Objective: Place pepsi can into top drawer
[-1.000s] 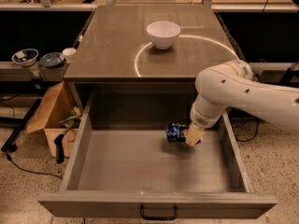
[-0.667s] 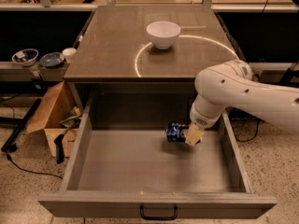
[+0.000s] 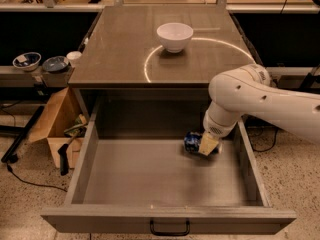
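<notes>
Desk (image 3: 120, 59) first: flat grey top, only a white bowl (image 3: 174, 36) on it toward the back, well apart from everything the task needs. Leave it alone.

Under the front edge, the top drawer (image 3: 145, 181) is pulled fully out, so its plain grey floor lies open from above. That is why the arm can reach in from the right without meeting the desk. The black handle (image 3: 170, 228) sits at the middle of the front panel, untouched.

The white arm (image 3: 250, 96) comes in from the right edge, bends over the drawer's right wall and points down into the back right part of the drawer. On the ground to the left stands an open cardboard box (image 3: 52, 121), outside the drawer and no part of this.

The pepsi can (image 3: 191, 141) is inside the drawer, back right, tipped over rather than upright, low by the floor. It rests on the floor.

The gripper (image 3: 206, 145) is down inside the drawer, touching the can's right side, with the can just to its left in the camera view. It is not clamped on the can but already loose.

My judgement: the placing is nearly done. What remains is a lift straight up, clear of the right wall.
</notes>
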Tool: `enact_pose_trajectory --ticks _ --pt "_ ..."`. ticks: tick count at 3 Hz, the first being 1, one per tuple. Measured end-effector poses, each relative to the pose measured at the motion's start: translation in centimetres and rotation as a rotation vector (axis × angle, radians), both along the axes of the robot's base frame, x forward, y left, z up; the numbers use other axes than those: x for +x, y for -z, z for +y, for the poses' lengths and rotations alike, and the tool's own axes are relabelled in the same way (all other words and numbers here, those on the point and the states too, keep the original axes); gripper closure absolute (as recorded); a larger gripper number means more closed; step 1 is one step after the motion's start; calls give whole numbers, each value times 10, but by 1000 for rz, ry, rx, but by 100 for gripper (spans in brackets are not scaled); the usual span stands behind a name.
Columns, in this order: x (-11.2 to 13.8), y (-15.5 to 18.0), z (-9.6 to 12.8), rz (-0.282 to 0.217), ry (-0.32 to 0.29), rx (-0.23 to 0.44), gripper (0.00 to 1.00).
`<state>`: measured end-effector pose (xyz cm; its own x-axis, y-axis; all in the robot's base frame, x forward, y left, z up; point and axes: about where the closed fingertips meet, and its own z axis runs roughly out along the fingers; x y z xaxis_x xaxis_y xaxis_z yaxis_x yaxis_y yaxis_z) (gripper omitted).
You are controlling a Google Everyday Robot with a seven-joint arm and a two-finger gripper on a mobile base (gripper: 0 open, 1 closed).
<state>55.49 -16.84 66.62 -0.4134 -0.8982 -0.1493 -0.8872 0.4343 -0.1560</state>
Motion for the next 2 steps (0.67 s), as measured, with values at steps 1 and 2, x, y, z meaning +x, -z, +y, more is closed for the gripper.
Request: enact_pose_trajectory --ticks 1,2 --pt "0 0 0 0 0 0 0" --pt "0 0 0 0 0 0 0"
